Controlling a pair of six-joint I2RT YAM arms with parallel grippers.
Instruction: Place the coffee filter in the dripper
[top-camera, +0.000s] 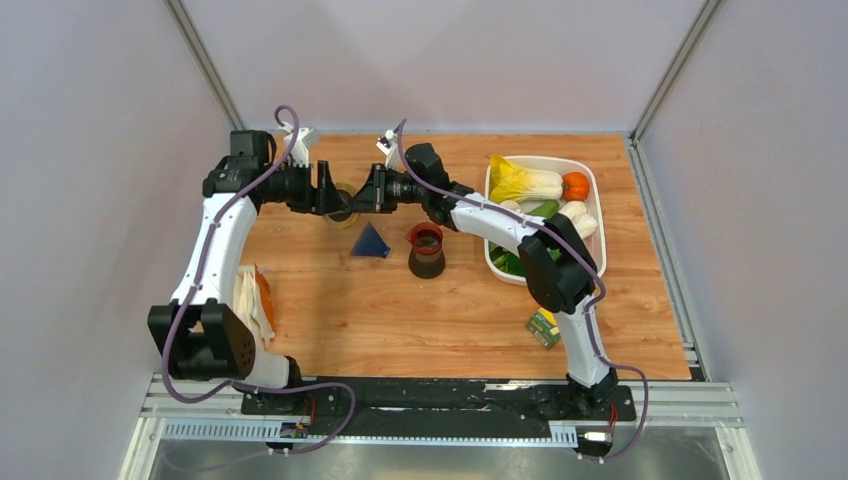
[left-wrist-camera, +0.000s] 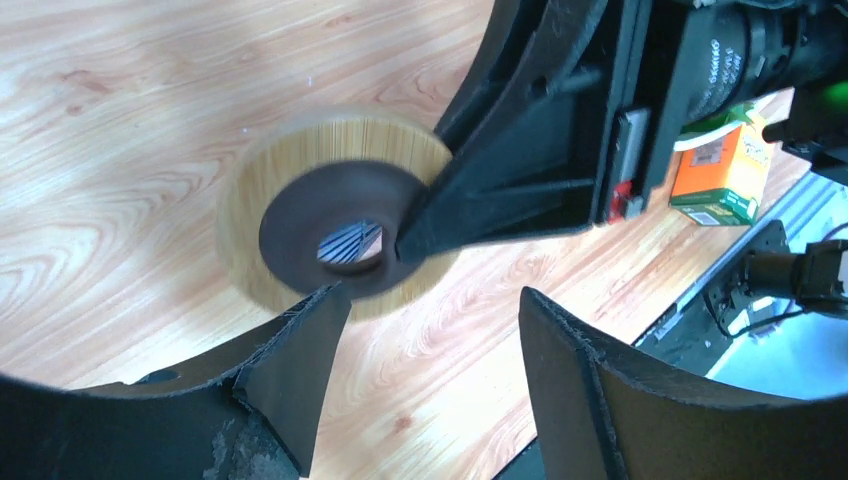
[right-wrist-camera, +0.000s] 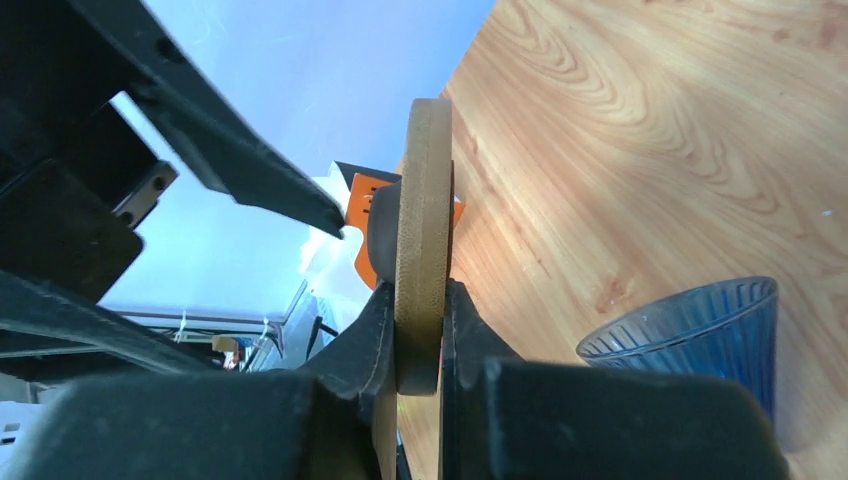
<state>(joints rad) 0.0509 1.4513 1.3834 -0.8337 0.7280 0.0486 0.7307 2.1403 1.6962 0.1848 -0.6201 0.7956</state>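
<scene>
My right fingers (right-wrist-camera: 418, 330) are clenched on the rim of a tan wooden ring (right-wrist-camera: 425, 180) with a dark brown centre, held up edge-on at the far side of the desk (top-camera: 400, 320). My left fingers (left-wrist-camera: 430, 335) are spread apart just in front of that ring with nothing between them. One tip sits against its lower edge in the left wrist view, but I cannot tell whether it touches.

From above, both wrists cover most of the ring. The coffee filter (top-camera: 250, 300) lies on the desk's left side beside something orange, partly hidden by my left arm. A red-rimmed carafe stands upright mid-desk, well apart from the filter and just beside the dripper, a blue ribbed cone (right-wrist-camera: 690, 330), which the right wrist view cuts off. A white tub (top-camera: 590, 180) of vegetables sits on the right, with a small carton (left-wrist-camera: 725, 165) nearer my bases.
</scene>
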